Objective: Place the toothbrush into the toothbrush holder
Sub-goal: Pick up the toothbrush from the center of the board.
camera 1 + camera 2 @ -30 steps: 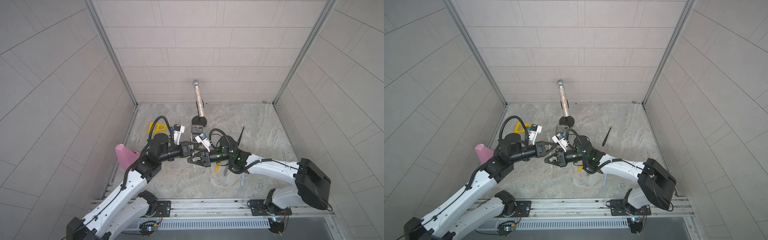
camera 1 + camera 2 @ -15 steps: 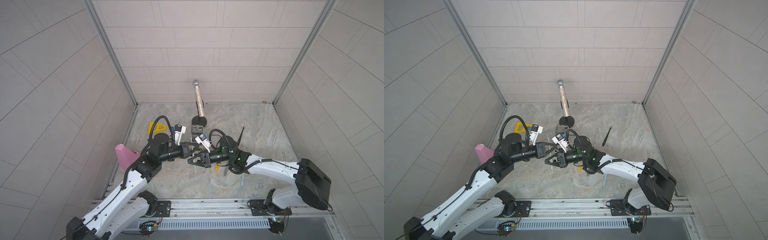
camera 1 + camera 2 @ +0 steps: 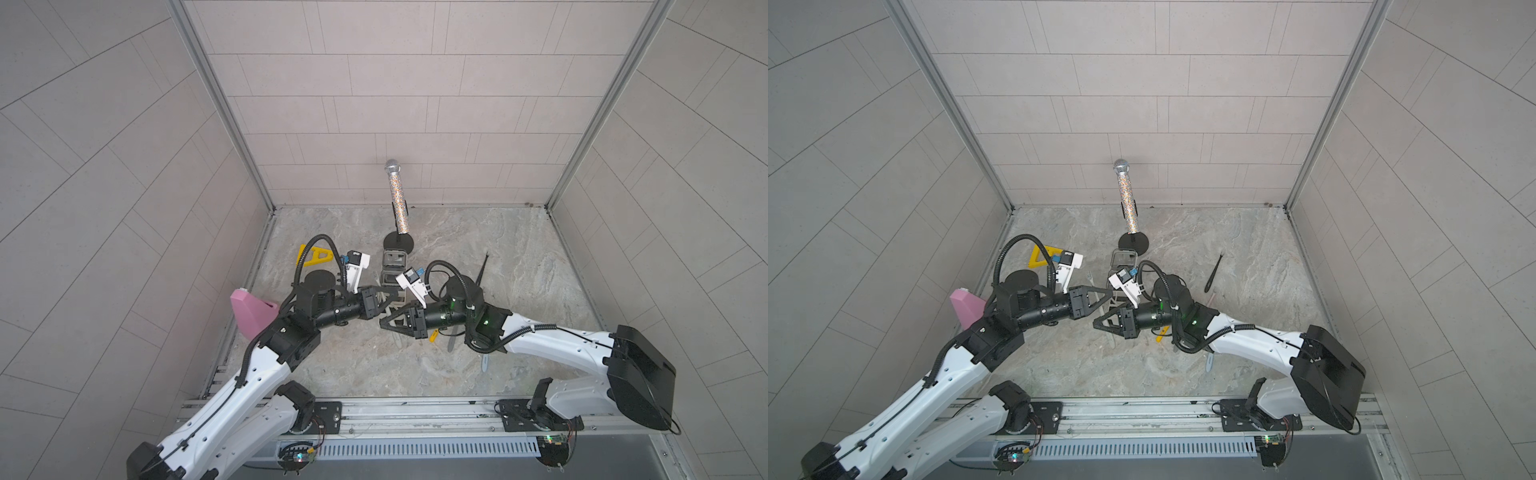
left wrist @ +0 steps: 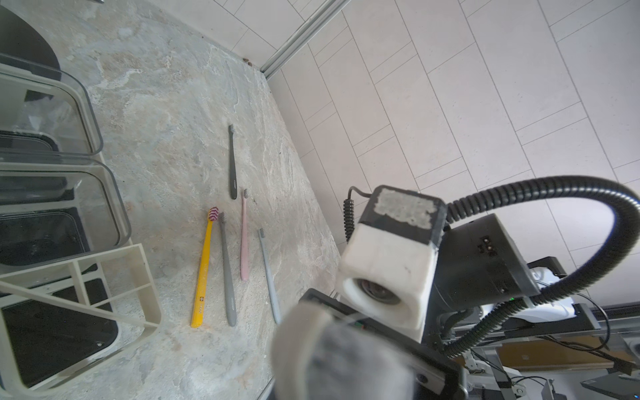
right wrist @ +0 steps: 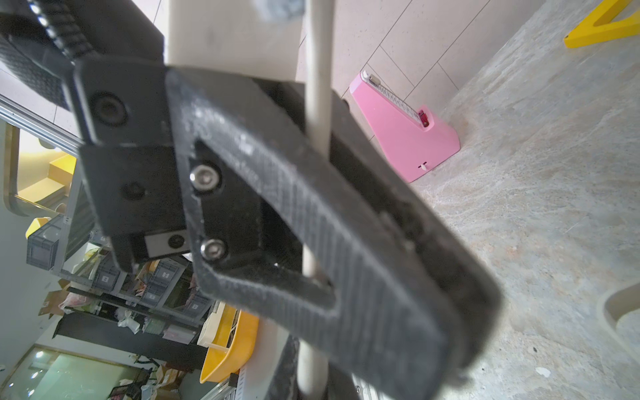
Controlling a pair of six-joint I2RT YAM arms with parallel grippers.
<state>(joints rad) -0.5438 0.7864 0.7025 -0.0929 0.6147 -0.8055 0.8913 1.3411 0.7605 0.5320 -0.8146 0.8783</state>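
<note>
Tiled booth, stone-look floor. L gripper (image 3: 1109, 291) is clamped on toothbrush (image 5: 317, 86), with the handle pinched partway down the fingers, not at tips. R gripper (image 3: 1097, 325) is also closed. The brush's other end appears to run into it, so both hold one pale stick in mid-air. Just beside them on the floor sits toothbrush holder (image 4: 149, 277), microphone (image 3: 1128, 199) behind it. Spare brushes (image 4: 227, 277) lie near. Risk: arms pulling apart w/ both closed could bend or twist the handle. Once R lets go, the off-tip pinch may let brush pivot and miss the clear cup.
</note>
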